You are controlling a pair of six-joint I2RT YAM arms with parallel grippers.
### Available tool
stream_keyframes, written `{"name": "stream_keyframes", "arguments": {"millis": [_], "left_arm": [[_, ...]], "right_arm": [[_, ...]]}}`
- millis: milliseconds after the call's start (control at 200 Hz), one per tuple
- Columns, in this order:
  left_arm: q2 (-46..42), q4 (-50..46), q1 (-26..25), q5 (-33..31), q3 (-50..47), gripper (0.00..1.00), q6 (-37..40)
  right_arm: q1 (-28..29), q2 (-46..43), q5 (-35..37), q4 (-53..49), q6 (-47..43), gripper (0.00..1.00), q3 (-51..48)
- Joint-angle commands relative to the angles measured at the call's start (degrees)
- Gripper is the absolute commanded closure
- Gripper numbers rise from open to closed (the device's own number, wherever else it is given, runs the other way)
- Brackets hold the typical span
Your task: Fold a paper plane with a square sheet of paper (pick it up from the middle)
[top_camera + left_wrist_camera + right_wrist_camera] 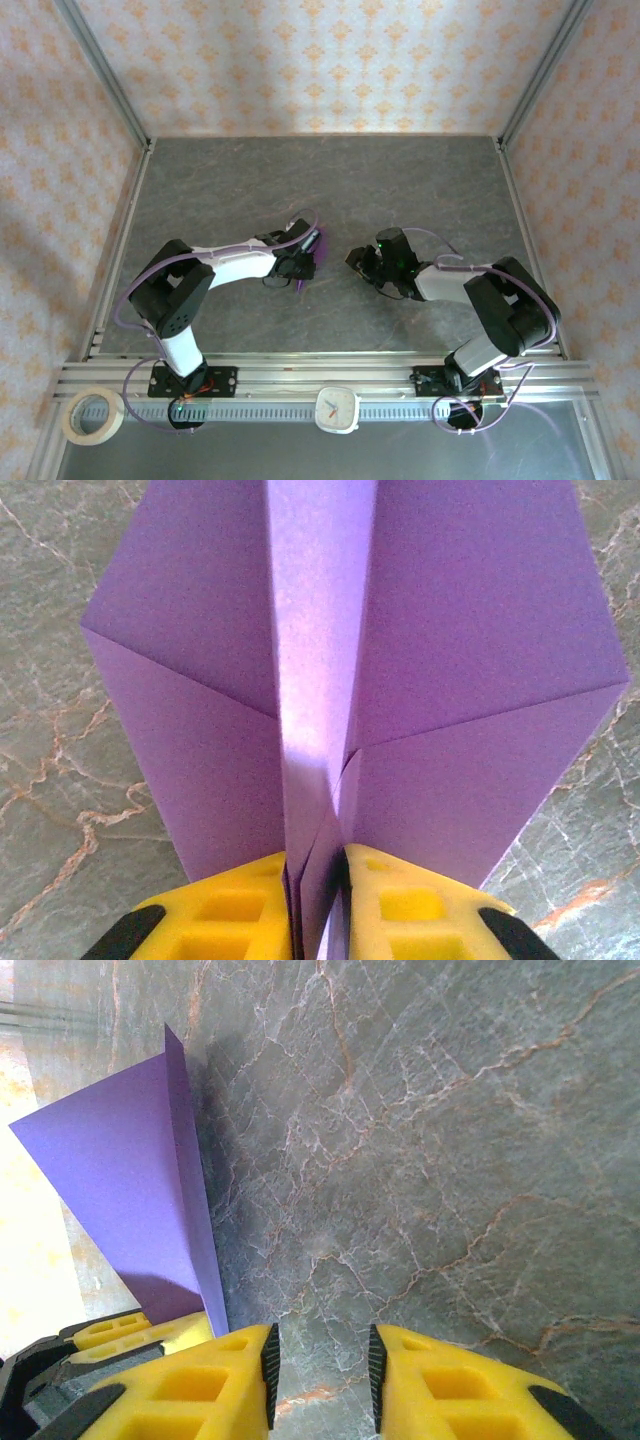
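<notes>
My left gripper [318, 870] is opening around the paper plane [450, 680] at its centre fold, its long axis running straight out from my fingers above the table [450, 1160], while my right gripper [322, 1360], jaws apart and empty, hovers just beside one wing.

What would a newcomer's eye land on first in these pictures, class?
The purple paper plane stands out first: folded wings spread wide, its centre fold loose in the left gripper between parted yellow fingers. Next, the right gripper beside it, jaws apart and holding nothing, above the grey marbled table.
</notes>
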Motion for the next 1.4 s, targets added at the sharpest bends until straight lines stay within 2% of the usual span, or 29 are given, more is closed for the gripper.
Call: {"name": "stream_keyframes", "arguments": {"millis": [0,656,781,1056,1396], "left_arm": [[1.2,-2.1,0.4,-2.8,-1.7,0.79,0.8],[1.9,-0.2,0.3,-5.6,-6.2,0.60,-2.1],[1.2,0.9,0.1,-5.7,-7.1,0.57,-6.2],[-0.7,1.0,-2.7,-6.5,-6.5,0.56,-13.4],[-7.1,-0.2,-7.1,-10.8,-3.8,0.50,-25.6]], "right_arm": [[-0.2,-0.6,1.3,-0.7,-0.5,0.68,0.5],[-0.5,-3.0,1.8,-2.4,-1.6,0.68,0.6],[-0.8,-3.8,1.7,-3.0,-2.1,0.68,0.5],[-2.7,-6.0,0.5,-5.6,-5.5,0.68,0.0],[-4.2,-6.3,-1.6,-8.6,-9.9,0.67,1.1]]}}
